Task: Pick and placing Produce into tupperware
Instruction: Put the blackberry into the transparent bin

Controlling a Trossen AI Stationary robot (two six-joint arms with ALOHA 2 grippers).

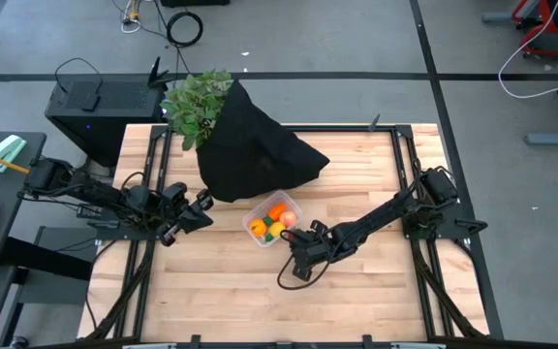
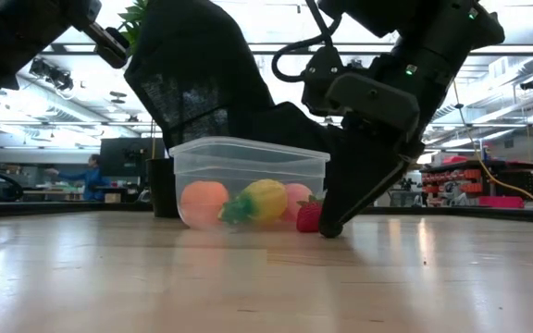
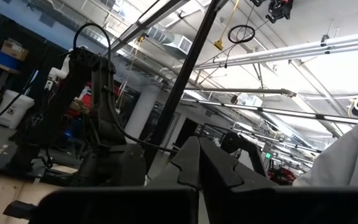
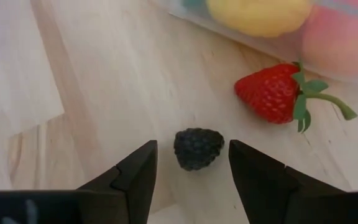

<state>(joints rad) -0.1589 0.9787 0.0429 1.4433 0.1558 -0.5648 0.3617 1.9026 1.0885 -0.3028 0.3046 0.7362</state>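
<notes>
The tupperware (image 1: 273, 220) is a small, shallow, clear plastic container with rounded corners. It sits on the wooden table (image 1: 211, 291) near the centre, just in front of the black cloth heap (image 1: 255, 145). Through its translucent wall, the low view shows an orange ball (image 2: 204, 202), a yellow piece (image 2: 266, 198) with a green part beside it, and a pink-red fruit (image 2: 296, 199). From above, the contents read as orange, yellow, green and pink shapes packed together.

Two items of produce lie outside the container on the bare wood. A red strawberry (image 4: 272, 93), with a dimpled surface and a green leafy cap and stem, lies just beside the container wall. A dark berry (image 4: 197, 148), bumpy and near-black, lies a little farther from the wall, close to the strawberry but apart from it.

The right gripper (image 4: 191, 163) is lowered to the table at the container's right-hand corner. Its two dark fingers stand apart, one on each side of the dark berry, without touching it.

The left gripper (image 1: 200, 206) waits above the table's left side, near the cloth; its fingers are together.

A leafy green plant (image 1: 197, 105) rises behind the cloth. The table is light wood planking with a smooth, reflective finish. No legible writing is visible.
</notes>
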